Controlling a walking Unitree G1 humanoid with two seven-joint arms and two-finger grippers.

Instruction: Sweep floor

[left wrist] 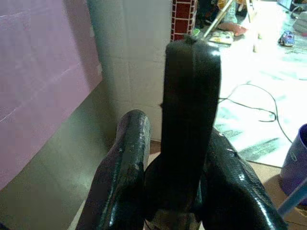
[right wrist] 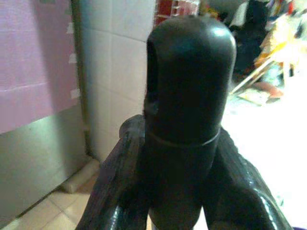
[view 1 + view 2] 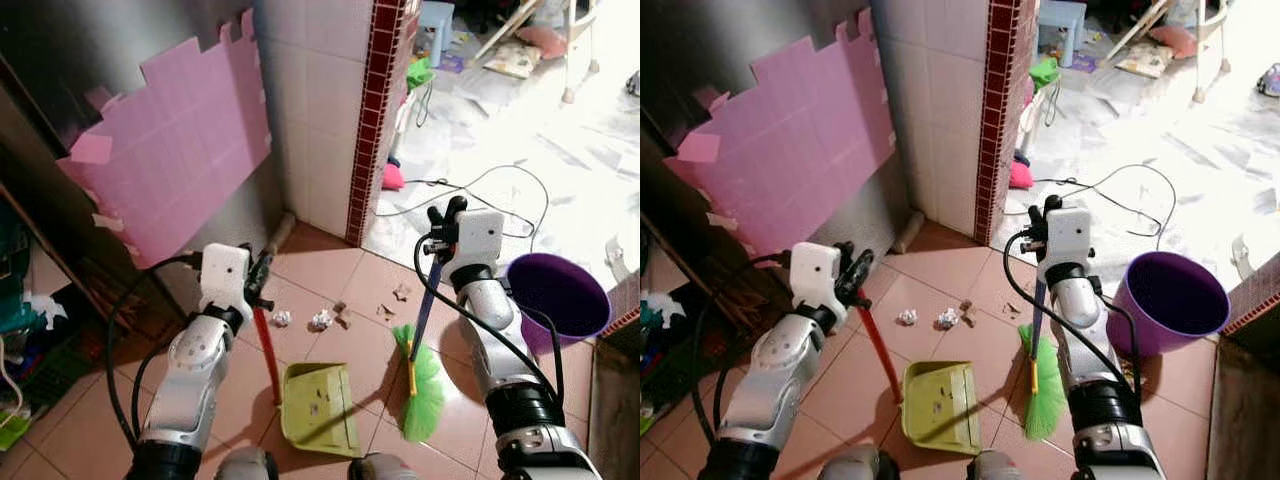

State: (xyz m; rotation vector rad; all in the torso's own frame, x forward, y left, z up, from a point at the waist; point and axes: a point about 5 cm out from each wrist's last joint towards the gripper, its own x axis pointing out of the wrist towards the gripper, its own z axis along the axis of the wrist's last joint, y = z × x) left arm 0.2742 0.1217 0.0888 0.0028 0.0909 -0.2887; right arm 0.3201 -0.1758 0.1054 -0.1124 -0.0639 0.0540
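Broom (image 3: 420,385): green bristles rest on the tiled floor (image 3: 340,280), just right of the dustpan; I see its blue handle rising to my right gripper.
Right gripper (image 3: 447,215): fingers pinched tight around the broom's black handle cap (image 2: 189,86).
Dustpan (image 3: 318,405): green tray flat on the floor between my two arms, mouth facing the broom, its red handle (image 3: 268,350) standing upright.
Left gripper (image 3: 262,270): clamped on the black top of the dustpan handle.
Scraps (image 3: 320,319): crumpled paper bits lie on the tiles ahead of the dustpan, near the pillar.
Bucket (image 3: 558,295): purple, beside my right arm.
Pillar (image 3: 330,110): white tiles with red edging, straight ahead.
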